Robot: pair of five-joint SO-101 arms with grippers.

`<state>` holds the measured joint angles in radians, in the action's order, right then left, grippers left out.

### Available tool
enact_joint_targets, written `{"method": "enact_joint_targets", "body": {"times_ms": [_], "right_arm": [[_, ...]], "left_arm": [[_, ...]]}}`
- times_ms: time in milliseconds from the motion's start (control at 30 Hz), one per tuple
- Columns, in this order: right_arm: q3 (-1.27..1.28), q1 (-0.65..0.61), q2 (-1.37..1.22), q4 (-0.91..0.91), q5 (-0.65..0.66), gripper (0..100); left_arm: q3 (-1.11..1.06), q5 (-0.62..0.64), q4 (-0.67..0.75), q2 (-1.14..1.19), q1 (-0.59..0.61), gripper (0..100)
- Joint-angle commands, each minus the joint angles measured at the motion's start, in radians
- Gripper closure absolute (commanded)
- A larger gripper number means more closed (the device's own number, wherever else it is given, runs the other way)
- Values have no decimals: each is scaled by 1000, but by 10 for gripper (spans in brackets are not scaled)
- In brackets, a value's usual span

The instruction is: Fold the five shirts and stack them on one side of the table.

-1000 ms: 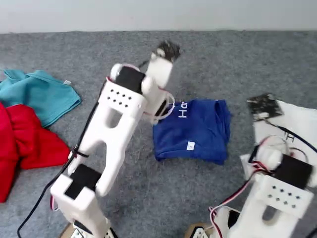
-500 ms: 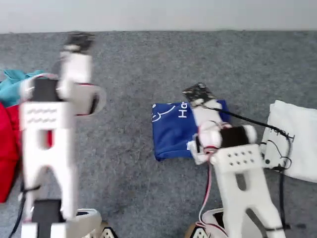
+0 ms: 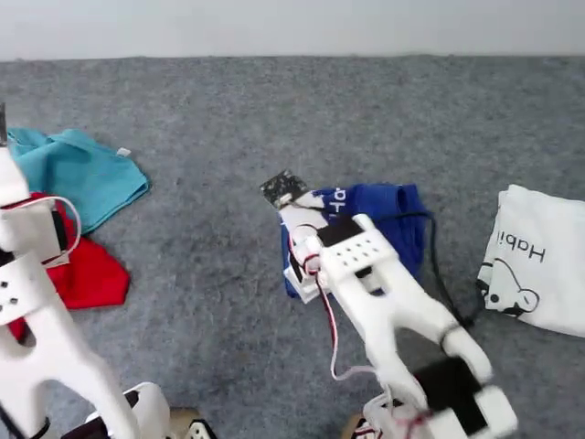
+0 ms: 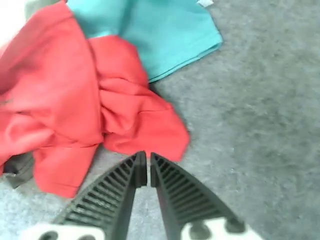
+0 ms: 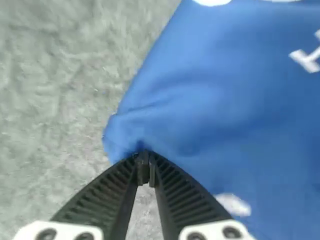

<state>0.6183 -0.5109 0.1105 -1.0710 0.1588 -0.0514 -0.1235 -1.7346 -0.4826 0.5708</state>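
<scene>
Right claw (image 5: 145, 169) shut and empty at a corner of the folded blue shirt (image 5: 225, 100), mid-table. Best drag it low and flat toward white shirt (image 3: 539, 261) at 3 o'clock so folds hold. Left claw (image 4: 144, 169) together, empty, by red shirt (image 4: 60, 100) at 9 o'clock.

On my right wrist feed I see the right gripper (image 5: 144, 170) at a corner of the blue shirt (image 5: 225, 110). Its two black ribbed fingers (image 5: 107, 197) are pressed together, with only a thin slit between them. The tips meet right where the shirt's edge bunches into a small rounded fold, and soft creases run from that fold into the cloth. On the shirt I can make out white lettering (image 5: 306, 57) far from the corner and a small white tag (image 5: 232, 204) nearer to it. Beside the shirt lies the grey, felt-like table surface (image 5: 55, 90), which meets the shirt's folded edge.
</scene>
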Motion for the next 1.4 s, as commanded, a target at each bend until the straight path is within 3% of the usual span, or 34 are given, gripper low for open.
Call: {"method": "enact_joint_targets", "body": {"times_ms": [0,233,333,500,667,833,1033,1367], "right_arm": [[-58,15,-108,21,-2,984],[-262,18,-67,-206,-2,983],[-384,33,-42,-223,18,981],[-456,42,-82,22,160,980],[-465,67,-278,300,226,980],[-592,113,-542,397,230,980],[-859,113,-688,236,227,983],[-1143,199,-562,-378,215,978]], "left_arm": [[4,-11,-18,-26,35,978],[4,-11,-18,-26,38,978],[4,-11,-18,-28,38,978],[4,-11,-18,-28,38,978],[4,-11,-18,-28,38,978],[4,-12,-18,-28,40,978],[4,-12,-18,-23,38,978],[4,-12,-18,-26,38,978]]}}
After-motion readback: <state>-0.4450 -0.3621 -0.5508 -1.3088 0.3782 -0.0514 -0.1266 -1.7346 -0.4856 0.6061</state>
